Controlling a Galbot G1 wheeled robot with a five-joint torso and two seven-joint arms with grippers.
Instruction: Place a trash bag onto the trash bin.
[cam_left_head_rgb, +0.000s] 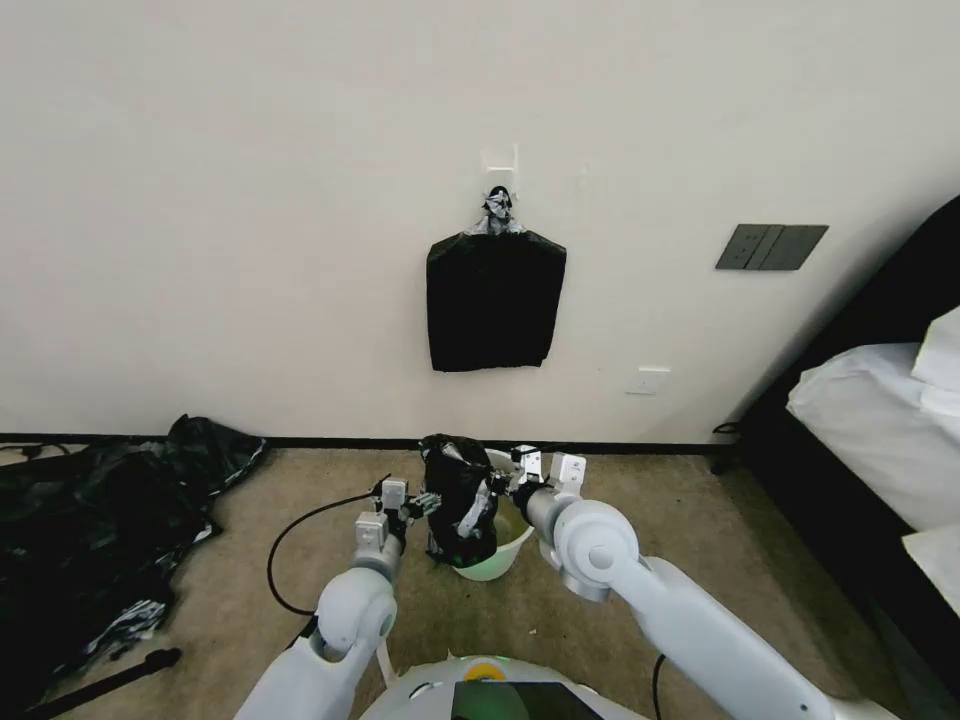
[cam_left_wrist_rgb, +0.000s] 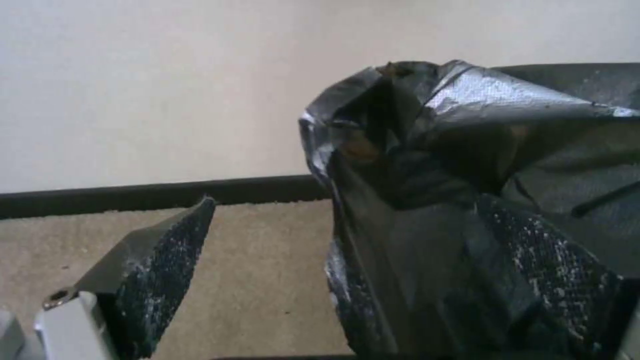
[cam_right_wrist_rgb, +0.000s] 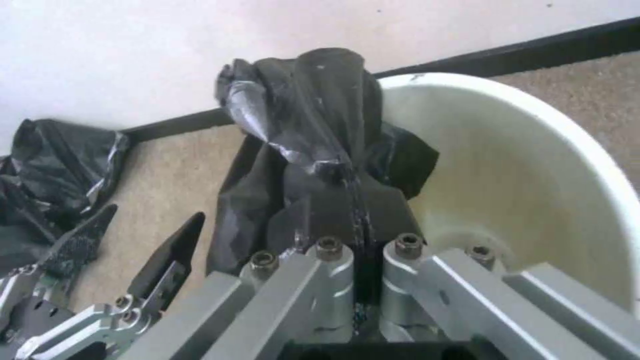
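- The trash bin (cam_left_head_rgb: 500, 555) stands on the carpet (cam_left_head_rgb: 640, 560) close to the wall, just ahead of the robot, with both arms reaching down to it.
- The trash bag (cam_left_head_rgb: 458, 497) is bunched up over the bin's left rim, part of its film hanging down the outside and a bit falling inside.
- The right gripper (cam_right_wrist_rgb: 353, 200) sits above the bin's mouth with its fingers squeezed together on a fold of the bag; the cream inner wall of the bin (cam_right_wrist_rgb: 533, 190) shows just beside it.
- The left gripper (cam_left_head_rgb: 425, 503) is at the bag's left side, its fingers spread apart; one pad (cam_left_wrist_rgb: 160, 265) stands free over the carpet, and the other (cam_left_wrist_rgb: 553, 270) is just short of the bag's film (cam_left_wrist_rgb: 427, 200).
- A flat black bundle (cam_left_head_rgb: 494, 300) hangs on the wall above, and a heap of black sheeting (cam_left_head_rgb: 90, 530) lies on the floor off to the left.
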